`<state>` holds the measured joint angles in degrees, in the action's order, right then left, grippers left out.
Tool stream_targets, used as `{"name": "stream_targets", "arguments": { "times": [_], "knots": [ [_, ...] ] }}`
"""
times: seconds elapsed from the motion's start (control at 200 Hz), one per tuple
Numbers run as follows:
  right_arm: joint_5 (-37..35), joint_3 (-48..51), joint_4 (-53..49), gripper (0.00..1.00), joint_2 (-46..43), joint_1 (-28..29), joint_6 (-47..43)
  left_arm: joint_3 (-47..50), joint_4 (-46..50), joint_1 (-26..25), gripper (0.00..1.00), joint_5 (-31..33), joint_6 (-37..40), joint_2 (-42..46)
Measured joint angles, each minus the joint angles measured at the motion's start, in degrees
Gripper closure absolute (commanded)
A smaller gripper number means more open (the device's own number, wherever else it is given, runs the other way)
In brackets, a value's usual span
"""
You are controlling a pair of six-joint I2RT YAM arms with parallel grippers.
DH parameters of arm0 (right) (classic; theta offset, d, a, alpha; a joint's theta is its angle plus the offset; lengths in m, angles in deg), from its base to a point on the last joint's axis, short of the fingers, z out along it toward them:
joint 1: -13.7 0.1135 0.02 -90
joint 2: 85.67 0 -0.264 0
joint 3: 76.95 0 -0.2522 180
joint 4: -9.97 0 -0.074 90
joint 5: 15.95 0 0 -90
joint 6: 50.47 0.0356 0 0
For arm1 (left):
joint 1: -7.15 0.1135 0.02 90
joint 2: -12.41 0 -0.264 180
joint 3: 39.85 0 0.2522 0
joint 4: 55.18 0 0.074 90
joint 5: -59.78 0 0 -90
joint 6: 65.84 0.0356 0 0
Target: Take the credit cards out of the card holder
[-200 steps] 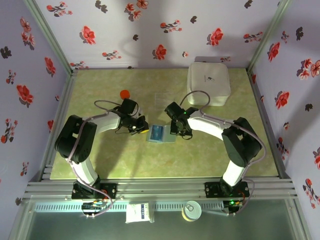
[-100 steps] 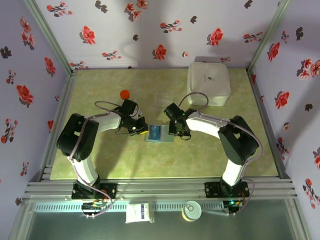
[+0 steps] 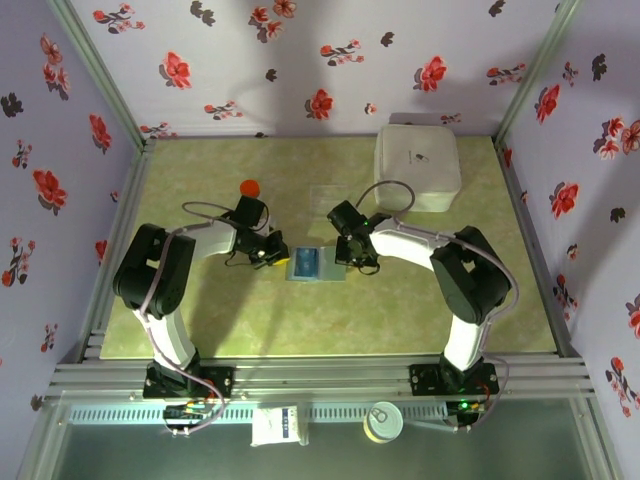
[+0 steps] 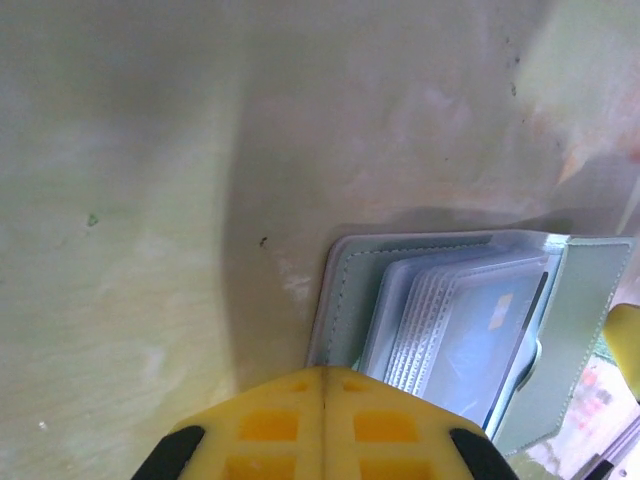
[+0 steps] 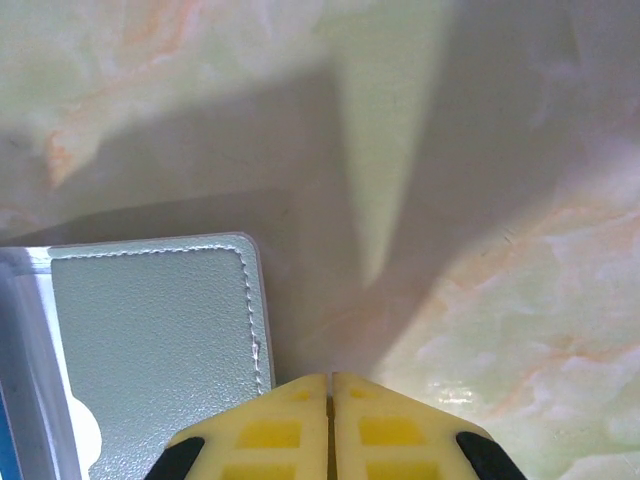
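The grey-blue card holder (image 3: 318, 264) lies open, flat on the table (image 3: 200, 330), a blue credit card (image 4: 470, 345) in its sleeves.

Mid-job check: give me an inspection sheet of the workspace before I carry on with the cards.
Surface: green marbled table, no spills seen.
Job's things: card holder lies open and flat; blue card sits in its clear sleeve.
Clutter: white box far right; red round object; clear square piece.
Tools: left tool shut, at the holder's left edge; right tool shut, at its right edge.
Cables: left cable loop and right cable loop, both off the holder.
Surroundings: floral walls.
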<state>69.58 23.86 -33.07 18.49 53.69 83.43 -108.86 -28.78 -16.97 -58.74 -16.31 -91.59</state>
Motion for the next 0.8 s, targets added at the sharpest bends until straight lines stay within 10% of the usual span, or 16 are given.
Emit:
{"name": "stream_targets", "arguments": {
  "times": [0.8],
  "knots": [
    [-2.25, -3.50, -3.89, 0.99, 2.54, -0.35, -5.25, 0.98, -2.69, -0.24, 1.00, -1.11, -1.14, -0.17]
  ]
}}
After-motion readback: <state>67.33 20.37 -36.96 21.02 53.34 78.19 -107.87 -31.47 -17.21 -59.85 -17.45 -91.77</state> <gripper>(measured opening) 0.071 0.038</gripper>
